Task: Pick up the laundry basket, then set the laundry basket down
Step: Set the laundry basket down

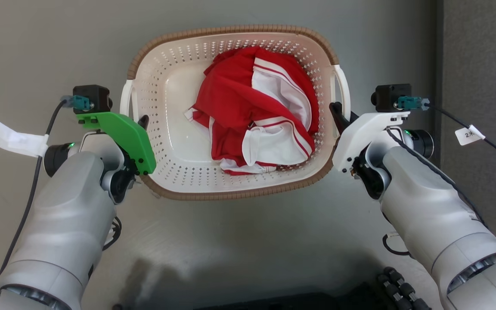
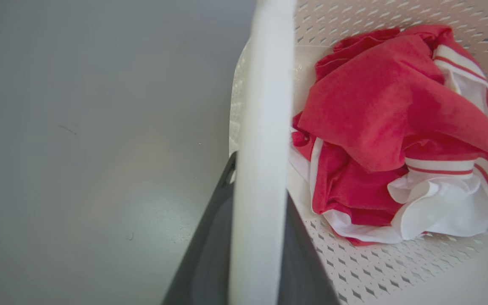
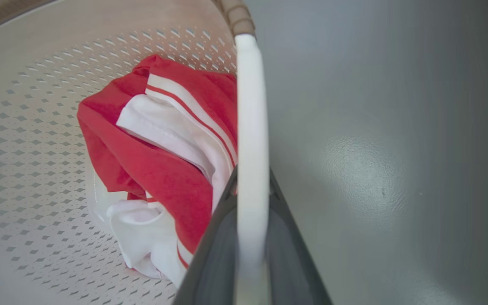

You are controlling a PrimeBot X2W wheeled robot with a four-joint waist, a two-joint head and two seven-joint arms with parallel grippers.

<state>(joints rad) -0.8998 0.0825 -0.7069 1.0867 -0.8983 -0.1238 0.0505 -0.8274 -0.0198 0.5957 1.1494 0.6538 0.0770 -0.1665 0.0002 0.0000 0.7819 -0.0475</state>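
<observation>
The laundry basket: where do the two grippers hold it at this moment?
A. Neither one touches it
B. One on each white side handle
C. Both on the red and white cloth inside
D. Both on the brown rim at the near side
B: in each wrist view a white handle runs between the dark fingers. The left gripper is at the left handle and the right gripper at the right handle of the laundry basket.

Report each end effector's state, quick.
Left end effector: closed on the laundry basket by its left handle.
Right end effector: closed on the right handle.
</observation>
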